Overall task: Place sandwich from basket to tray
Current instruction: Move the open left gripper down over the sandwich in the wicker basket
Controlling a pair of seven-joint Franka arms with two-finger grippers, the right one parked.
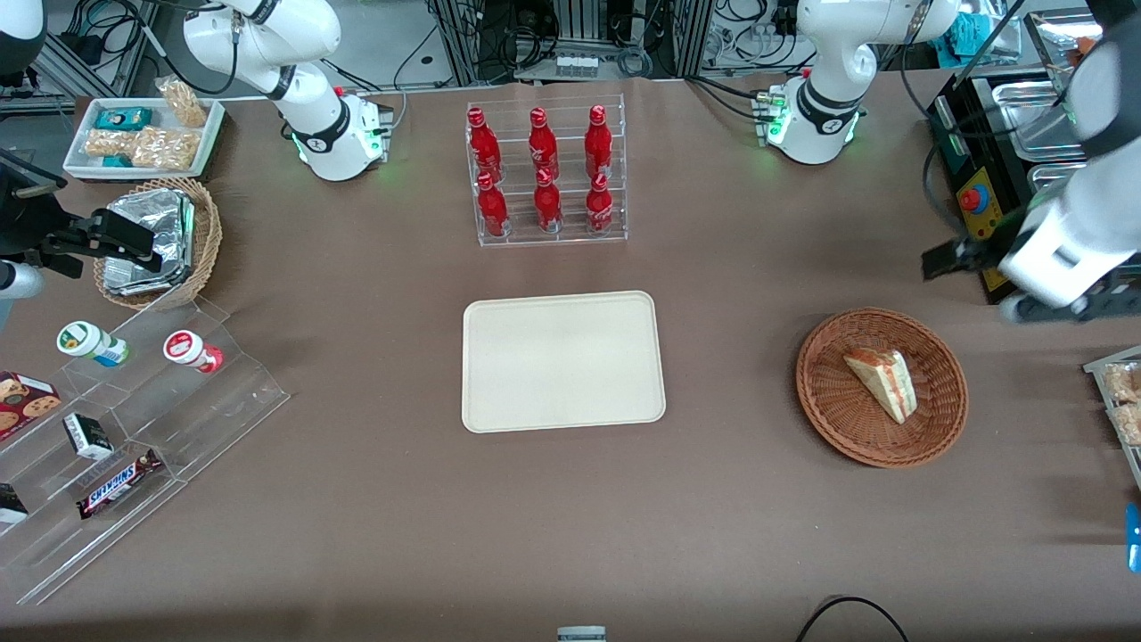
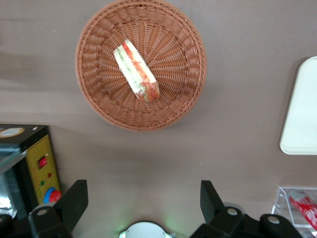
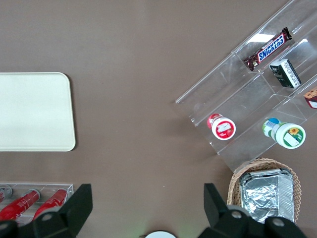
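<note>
The sandwich (image 1: 882, 383), a white bread wedge with red-orange and green filling, lies in the reddish-brown wicker basket (image 1: 824, 392) toward the working arm's end of the table. Both also show in the left wrist view, the sandwich (image 2: 136, 70) in the basket (image 2: 94, 74). The cream tray (image 1: 562, 361) lies bare at the table's middle; its edge shows in the left wrist view (image 2: 302, 114). My left gripper (image 1: 949, 259) hangs above the table, farther from the front camera than the basket, well apart from it. It is open and empty (image 2: 142, 198).
A black control box with a red button (image 1: 976, 201) stands beside the gripper. A clear rack of red bottles (image 1: 544, 174) stands farther back than the tray. A tan basket of foil packets (image 1: 156, 241) and a clear stepped snack shelf (image 1: 134, 419) lie toward the parked arm's end.
</note>
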